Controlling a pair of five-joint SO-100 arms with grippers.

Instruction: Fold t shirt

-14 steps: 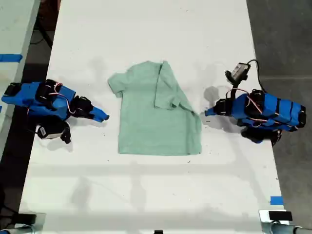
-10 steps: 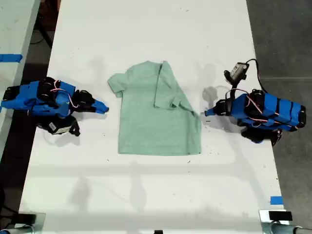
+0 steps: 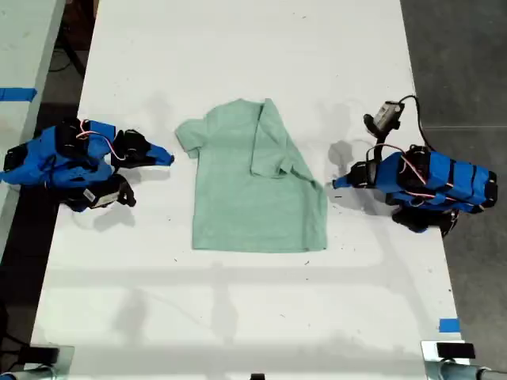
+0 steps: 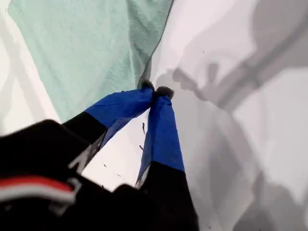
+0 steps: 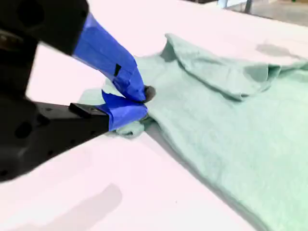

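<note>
Two blue arms are lying low on the white worktop [image 3: 238,317] in the exterior view, one at each side of the t shirt [image 3: 238,198]. The t shirt is lying flat at the middle of the worktop, with its sleeve on the exterior view's right folded over onto the body. My first claw [image 3: 337,184] is pointing at the shirt's edge from the exterior view's right, just beside the cloth. My second claw [image 3: 168,157] is pointing at the other sleeve from the exterior view's left, near it.

In the first wrist view, my first claw [image 4: 155,90] is showing its jaws together, tips meeting with nothing between them. The tips are sitting just beside the edge of the t shirt [image 4: 86,48], over the bare worktop [image 4: 269,144].

In the second wrist view, my second claw [image 5: 140,102] is also showing its jaws together. It is hanging in front of the near sleeve of the t shirt [image 5: 231,130], with the folded flap lying beyond. The worktop [image 5: 96,192] is filling the foreground.
</note>
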